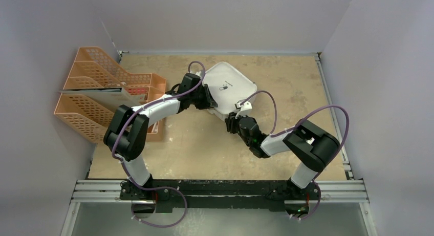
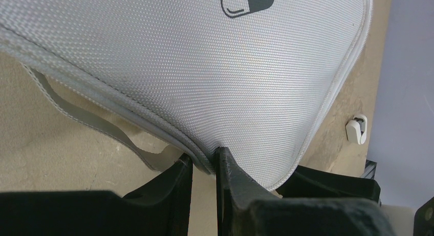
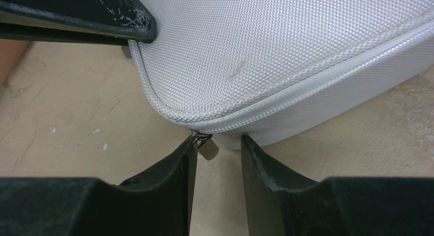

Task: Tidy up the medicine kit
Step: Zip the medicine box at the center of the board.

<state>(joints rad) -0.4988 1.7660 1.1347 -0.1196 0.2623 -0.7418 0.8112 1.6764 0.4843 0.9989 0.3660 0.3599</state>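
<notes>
While left gripper clamps medicine kit rim | right gripper apart | pill logo

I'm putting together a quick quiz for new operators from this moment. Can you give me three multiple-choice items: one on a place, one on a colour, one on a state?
1. Where does the medicine kit lie on the table?
A. Toward the far side, near the middle.
B. At the near edge, by the arm bases.
C. Inside a tray.

2. What colour is the pill logo on its lid?
A. Red.
B. Green.
C. Dark grey.

3. How does the right gripper stand?
A. Shut on a tray.
B. Open, with the zip pull between its fingers.
C. Shut in the air, away from the kit.

Answers:
1 A: the top view shows it far from the bases, beside the orange trays.
2 C: the left wrist view shows it dark on pale cloth.
3 B: the right wrist view shows the fingers apart with the pull between them.
</notes>
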